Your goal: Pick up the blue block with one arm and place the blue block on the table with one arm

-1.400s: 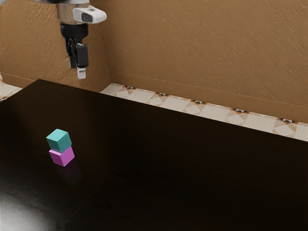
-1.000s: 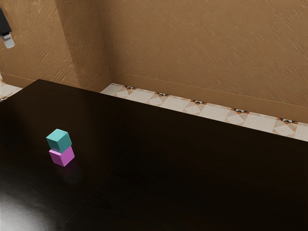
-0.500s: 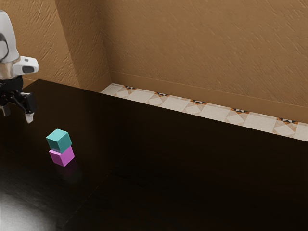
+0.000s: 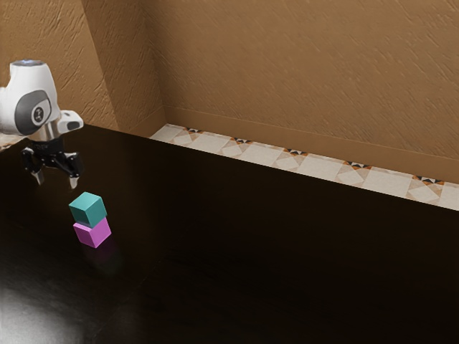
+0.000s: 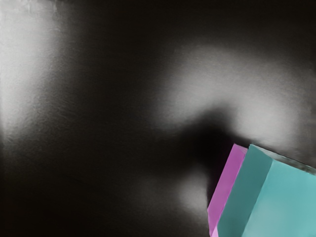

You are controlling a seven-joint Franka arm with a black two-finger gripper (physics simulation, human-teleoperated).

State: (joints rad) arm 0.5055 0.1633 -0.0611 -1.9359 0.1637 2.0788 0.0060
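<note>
Blue block (image 4: pixel 89 211): stacked on pink block (image 4: pixel 93 233) | pink block: resting on dark desk (image 4: pixel 287 251) | gripper (image 4: pixel 56 182): above desk, near stack, toward exterior view's left | jaws: spread apart

Table (image 4: pixel 287 251): top near-black, glossy. Far edge slants down toward the exterior view's right. Pale glare at that view's lower left corner; wrist view records broad, soft-edged grey patches of sheen on the same surface. Fine streaks there, probably grain, though the blur makes this uncertain.

Directly on table: one magenta block (image 4: pixel 95 233), toward the exterior view's left, resting flat, one vertical edge facing the camera. Faint pinkish reflection in the gloss just beside its base. Wrist view: dark shadow on the surface alongside it.
</note>
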